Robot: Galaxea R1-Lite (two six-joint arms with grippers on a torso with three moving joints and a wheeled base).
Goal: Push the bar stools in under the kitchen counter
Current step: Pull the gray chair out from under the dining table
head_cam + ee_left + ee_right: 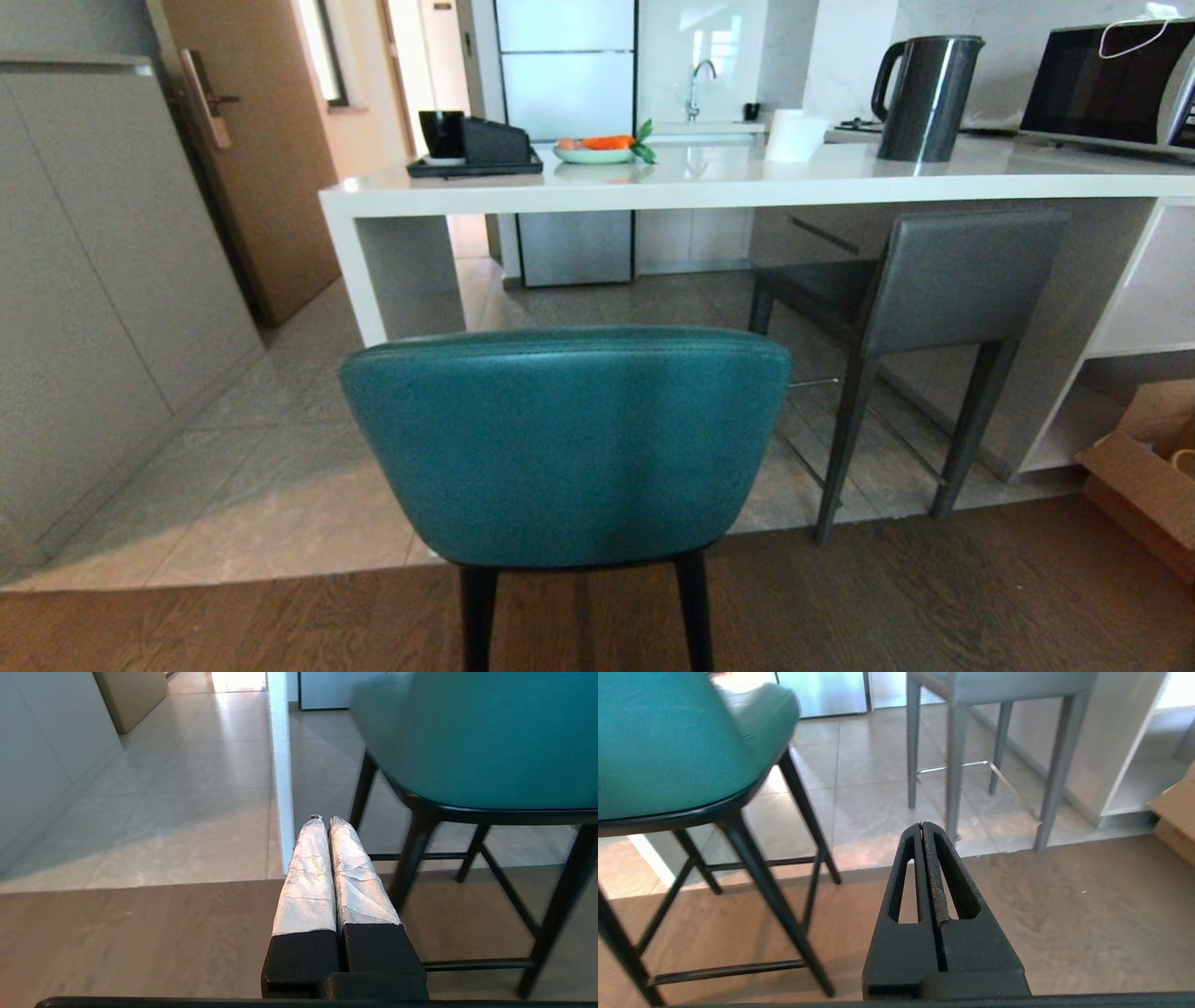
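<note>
The teal bar stool [569, 439] stands right before me on the wood floor, its rounded back toward me and a gap between it and the kitchen counter [747, 182]. The dark grey bar stool [943, 280] is at the right, its seat partly under the counter top. Neither arm shows in the head view. My left gripper [325, 820] is shut and empty, low beside the teal stool's [476, 737] black legs. My right gripper [922, 826] is shut and empty, with the teal stool [682, 742] to one side and the grey stool's legs [955, 765] ahead.
A cardboard box [1144, 467] lies on the floor at the right by the open shelves. On the counter stand a kettle [926, 93], a microwave [1111, 84], a paper roll, a plate of food and a black tray. Cabinets and a door line the left.
</note>
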